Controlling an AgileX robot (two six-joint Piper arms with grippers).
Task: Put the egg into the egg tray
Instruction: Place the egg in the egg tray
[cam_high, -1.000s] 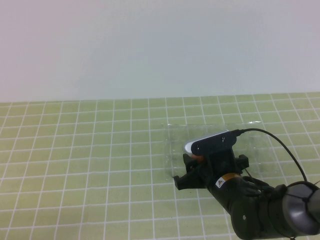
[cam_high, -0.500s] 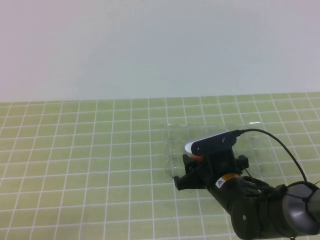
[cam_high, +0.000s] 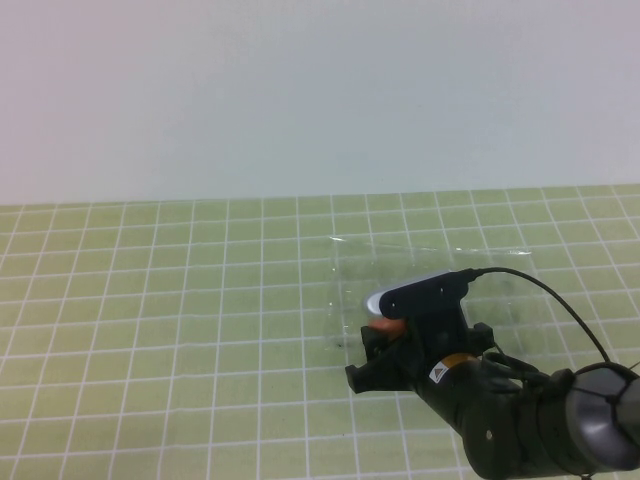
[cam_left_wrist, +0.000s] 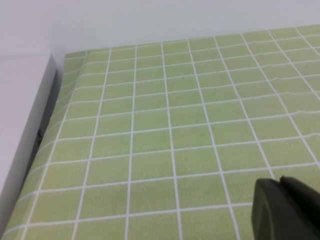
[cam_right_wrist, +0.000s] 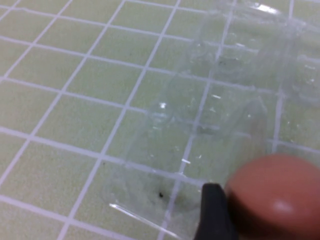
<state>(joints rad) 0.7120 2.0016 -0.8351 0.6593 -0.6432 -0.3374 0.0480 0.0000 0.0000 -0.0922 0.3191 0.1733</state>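
Orange-brown and smooth, the small oval egg (cam_right_wrist: 272, 197) sits in the opening right gripper (cam_high: 392, 335), one black finger (cam_right_wrist: 212, 212) at its side. In the high view only a sliver of the egg (cam_high: 386, 323) shows under the gripper's grey wrist camera. The gripper is letting it go at the near-left part of the clear plastic egg tray (cam_right_wrist: 220, 95), whose round cups show faintly over the green gridded table mat (cam_high: 160, 300); whether the egg touches the tray cannot be told. The left gripper (cam_left_wrist: 287, 210) is out of the high view, over bare mat near a white wall; it is closed, holding nothing.
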